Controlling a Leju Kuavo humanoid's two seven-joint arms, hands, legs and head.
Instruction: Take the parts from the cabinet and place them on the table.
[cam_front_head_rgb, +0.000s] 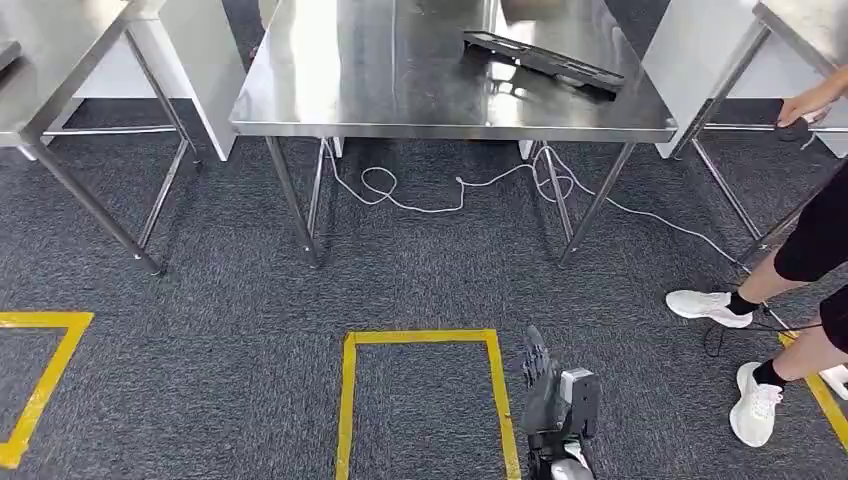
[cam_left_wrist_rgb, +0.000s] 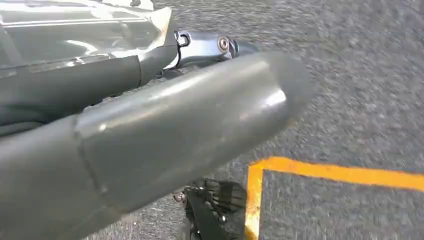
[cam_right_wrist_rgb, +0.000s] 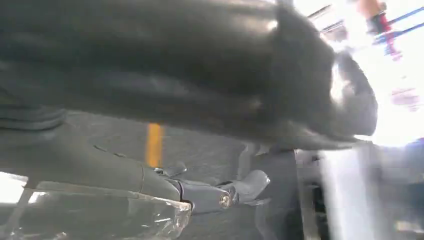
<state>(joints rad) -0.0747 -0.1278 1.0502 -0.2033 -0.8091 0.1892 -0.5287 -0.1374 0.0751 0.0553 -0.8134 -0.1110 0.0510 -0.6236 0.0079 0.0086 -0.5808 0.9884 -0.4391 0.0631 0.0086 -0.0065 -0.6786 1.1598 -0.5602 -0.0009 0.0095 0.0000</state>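
Note:
A flat, long black part (cam_front_head_rgb: 545, 58) lies on the back right of the steel table (cam_front_head_rgb: 400, 110) ahead of me. My right hand (cam_front_head_rgb: 555, 400) hangs low over the carpet near the picture's bottom edge, its fingers straight and apart, holding nothing. In the right wrist view its fingers (cam_right_wrist_rgb: 220, 197) stretch out over the floor beneath a blurred dark thumb. In the left wrist view my left hand (cam_left_wrist_rgb: 165, 125) shows a thick grey thumb and a straight finger (cam_left_wrist_rgb: 205, 47) above the carpet, with nothing between them.
Steel tables stand at the left (cam_front_head_rgb: 40, 100) and right (cam_front_head_rgb: 800, 30). A white cable (cam_front_head_rgb: 440, 195) trails on the carpet under the middle table. A person (cam_front_head_rgb: 800, 260) stands at the right, one hand on a dark object (cam_front_head_rgb: 795, 125). A yellow tape square (cam_front_head_rgb: 425, 400) marks the floor.

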